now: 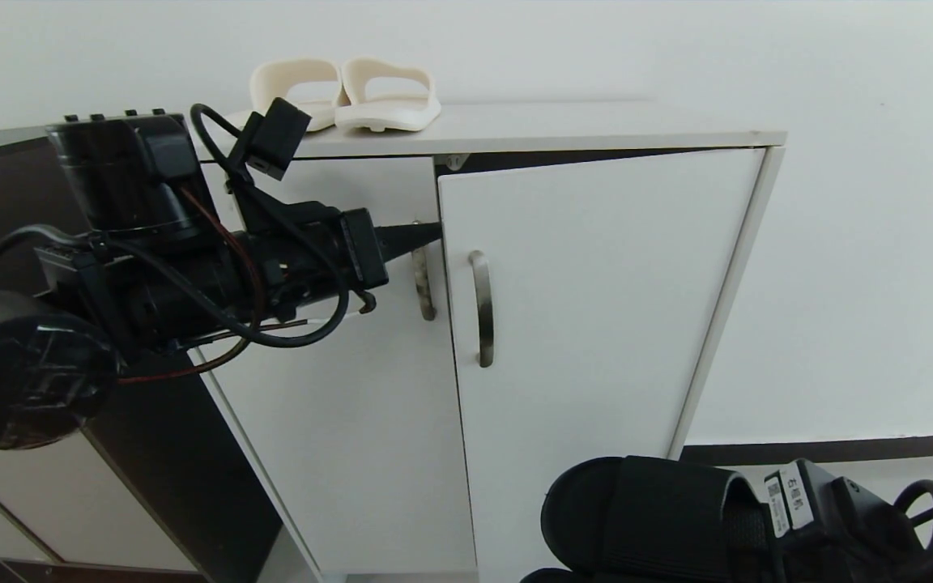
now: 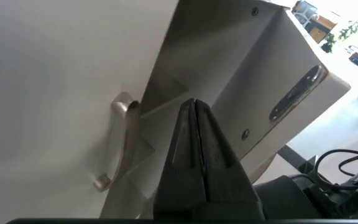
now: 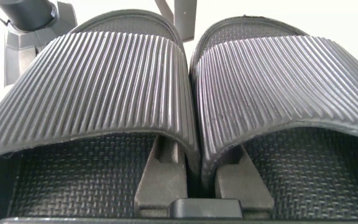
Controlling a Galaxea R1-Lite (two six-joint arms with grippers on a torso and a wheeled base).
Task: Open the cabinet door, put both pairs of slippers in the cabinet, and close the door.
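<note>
Black slippers (image 1: pixel 645 506) look light, soft and grippy (ribbed straps); right gripper (image 3: pixel 199 180) clamps their touching inner sides; left gripper (image 2: pixel 194 149), fingers pressed together, sits at the cabinet door (image 1: pixel 596 324) edge.

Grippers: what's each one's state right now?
Left gripper: shut, holding nothing, tip at the edge of the cabinet door.
Right gripper: shut on the black slippers.

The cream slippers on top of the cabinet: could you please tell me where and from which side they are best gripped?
Pinch the two inner strap walls where the cream slippers touch side by side, one claw finger under each arch. Come from the front of the cabinet, since the open ends seem to face that way. The right claw holds the black slippers like this.
</note>
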